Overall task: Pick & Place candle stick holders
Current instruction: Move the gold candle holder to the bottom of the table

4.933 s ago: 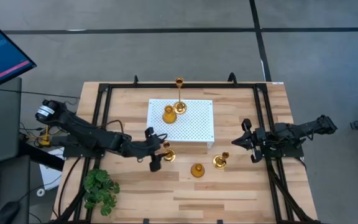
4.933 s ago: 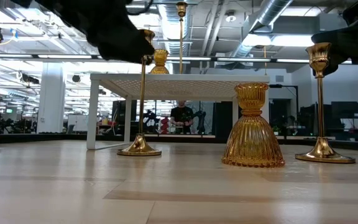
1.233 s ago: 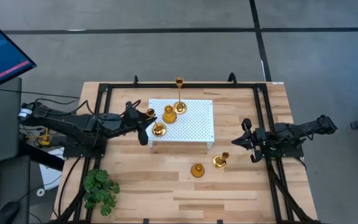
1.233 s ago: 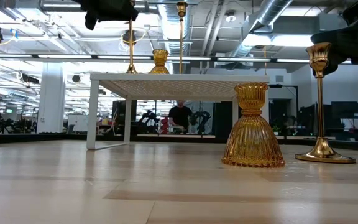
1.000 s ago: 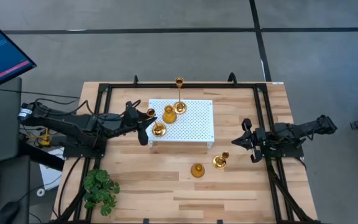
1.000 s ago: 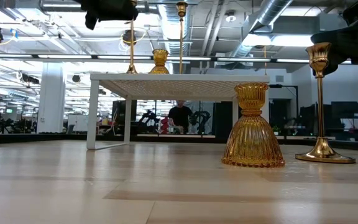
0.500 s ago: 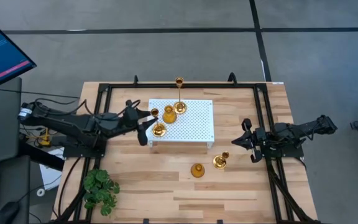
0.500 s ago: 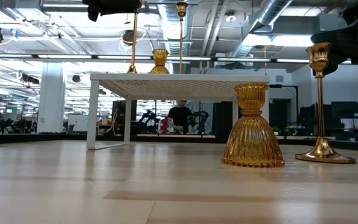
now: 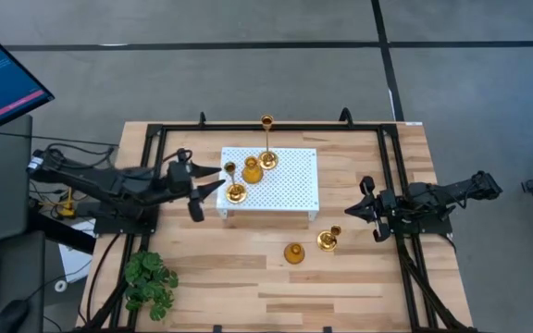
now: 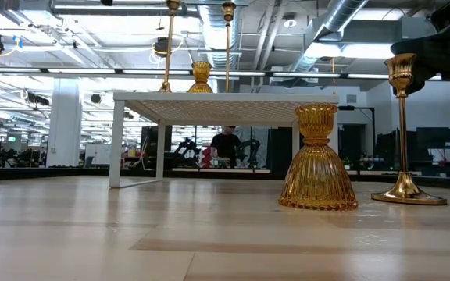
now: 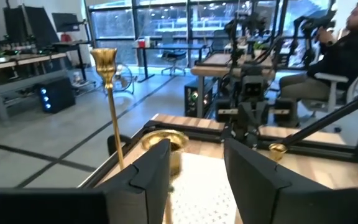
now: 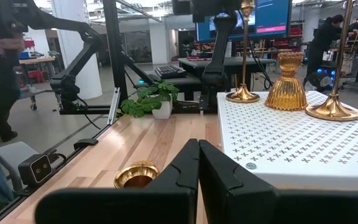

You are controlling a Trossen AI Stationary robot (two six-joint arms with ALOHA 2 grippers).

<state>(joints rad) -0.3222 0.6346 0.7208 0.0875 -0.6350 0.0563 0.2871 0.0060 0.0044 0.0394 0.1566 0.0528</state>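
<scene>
Three gold candle stick holders stand on their round bases on the white perforated board (image 9: 280,185). They are a thin-stemmed one (image 9: 235,191) at the board's left edge, a short ribbed one (image 9: 252,169), and the tall one (image 9: 266,148) at the far edge. A second ribbed holder (image 9: 293,252) and a stemmed holder (image 9: 328,240) stand on the table in front of the board. My left gripper (image 9: 213,178) is open and empty, just left of the board. Its fingers (image 11: 148,177) show apart in the left wrist view. My right gripper (image 9: 350,210) is shut and empty, right of the board.
A green leafy plant (image 9: 150,280) stands at the near left corner. A black frame (image 9: 155,139) runs around the tabletop. There is bare wood along the near edge. People sit and stand in the room behind the table (image 10: 226,144).
My left gripper has opened, let go of the thin-stemmed holder's top, and drawn back toward the table's left edge. The holder stays upright on the board's left edge.
</scene>
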